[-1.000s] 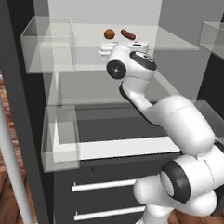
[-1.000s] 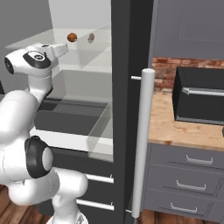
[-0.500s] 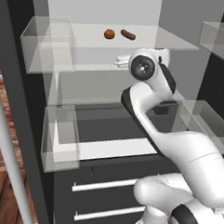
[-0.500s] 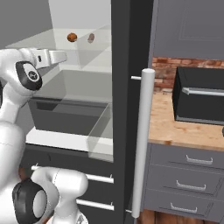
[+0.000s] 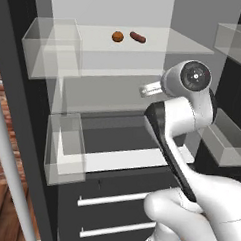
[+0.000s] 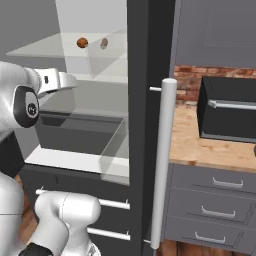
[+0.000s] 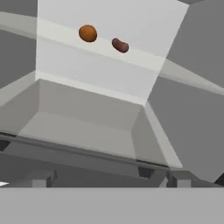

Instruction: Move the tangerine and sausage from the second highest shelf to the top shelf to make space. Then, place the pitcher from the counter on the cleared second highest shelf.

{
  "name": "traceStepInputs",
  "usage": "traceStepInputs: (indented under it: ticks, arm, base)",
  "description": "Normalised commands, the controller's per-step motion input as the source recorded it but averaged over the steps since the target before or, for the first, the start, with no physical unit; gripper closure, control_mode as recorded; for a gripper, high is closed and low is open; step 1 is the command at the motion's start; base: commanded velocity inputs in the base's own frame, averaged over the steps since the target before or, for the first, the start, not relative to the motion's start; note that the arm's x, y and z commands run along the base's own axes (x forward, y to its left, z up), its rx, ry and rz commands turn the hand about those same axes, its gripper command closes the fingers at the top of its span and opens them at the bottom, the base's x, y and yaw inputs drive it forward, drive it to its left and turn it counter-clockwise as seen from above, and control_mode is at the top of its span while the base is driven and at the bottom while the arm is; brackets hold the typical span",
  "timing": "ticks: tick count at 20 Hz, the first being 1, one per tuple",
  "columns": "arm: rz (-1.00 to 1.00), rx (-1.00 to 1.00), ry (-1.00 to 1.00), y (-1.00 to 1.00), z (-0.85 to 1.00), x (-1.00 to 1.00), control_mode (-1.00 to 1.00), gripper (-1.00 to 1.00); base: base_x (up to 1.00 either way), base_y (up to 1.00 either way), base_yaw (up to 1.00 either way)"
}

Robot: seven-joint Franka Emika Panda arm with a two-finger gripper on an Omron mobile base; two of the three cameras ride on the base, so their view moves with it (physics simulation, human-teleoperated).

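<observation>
In the left base view, the tangerine (image 5: 117, 36) and sausage (image 5: 138, 37) lie near each other on a glass shelf (image 5: 161, 44) at upper centre, with the gripper (image 5: 145, 90) below them, jaws wide and empty. In the right base view, both lie at upper left, above the gripper (image 6: 70, 82); the counter (image 6: 210, 145) spans the right. In the hand view, the 2 items sit at the top, tangerine left of sausage.

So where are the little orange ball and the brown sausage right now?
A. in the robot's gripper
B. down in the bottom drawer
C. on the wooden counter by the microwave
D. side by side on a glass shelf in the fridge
D: the tangerine and the sausage lie next to each other, slightly apart, on a glass shelf inside the open fridge, above the open, empty gripper.
</observation>
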Motion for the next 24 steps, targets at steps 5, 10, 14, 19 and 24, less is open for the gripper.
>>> traceStepInputs:
  ticks: [5,10,14,19,24]
  arm:
    - [0.17,0.00,0.13,-0.06,-0.24,-0.66,-1.00,-1.00]
    - [0.00,0.00,0.05,0.04,-0.18,-0.39,-1.00,-1.00]
    - [0.00,0.00,0.03,-0.02,0.00,-0.31,-1.00,-1.00]
    - [-0.01,0.01,0.00,-0.12,0.00,-0.24,-1.00,-1.00]
    - [0.00,0.07,0.00,-0.18,0.00,-0.06,-1.00,-1.00]
  base:
    - [0.00,0.00,0.00]
    - [0.00,0.00,0.00]
    - [0.00,0.00,0.00]
    - [0.00,0.00,0.00]
    - [0.00,0.00,0.00]
